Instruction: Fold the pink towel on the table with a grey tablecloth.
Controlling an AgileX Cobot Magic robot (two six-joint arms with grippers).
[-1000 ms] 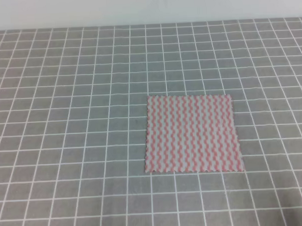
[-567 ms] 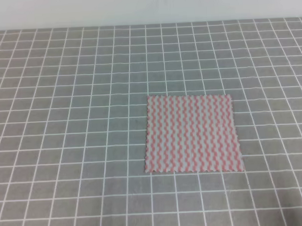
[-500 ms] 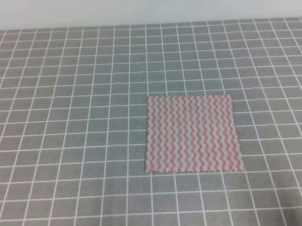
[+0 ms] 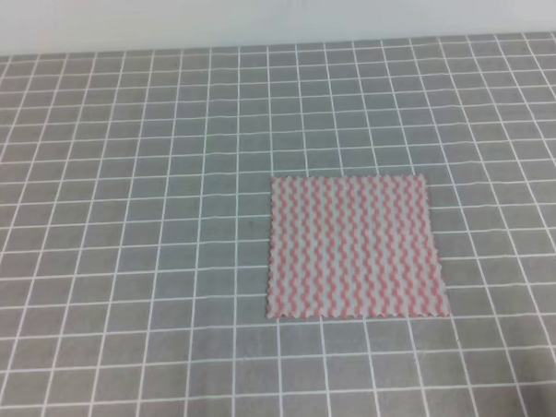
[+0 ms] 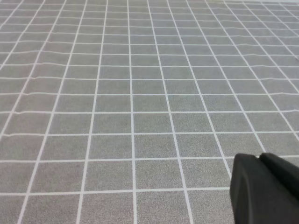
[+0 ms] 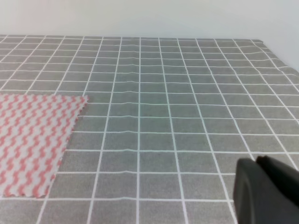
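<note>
The pink towel [image 4: 353, 247] lies flat and unfolded on the table with a grey tablecloth [image 4: 122, 224], right of centre in the exterior high view. Its right corner region also shows at the left of the right wrist view as the pink towel [image 6: 32, 140]. Neither gripper appears in the exterior high view. Only a black part of my left gripper [image 5: 264, 191] shows at the bottom right of the left wrist view, over bare gridded cloth. A black part of my right gripper [image 6: 266, 191] shows likewise, well to the right of the towel. Their jaws are hidden.
The grey cloth's far edge [image 4: 271, 45] meets a pale wall at the back. In the right wrist view the tablecloth's right edge [image 6: 275, 51] falls away at the upper right. Slight ripples run across the cloth [image 6: 140, 84].
</note>
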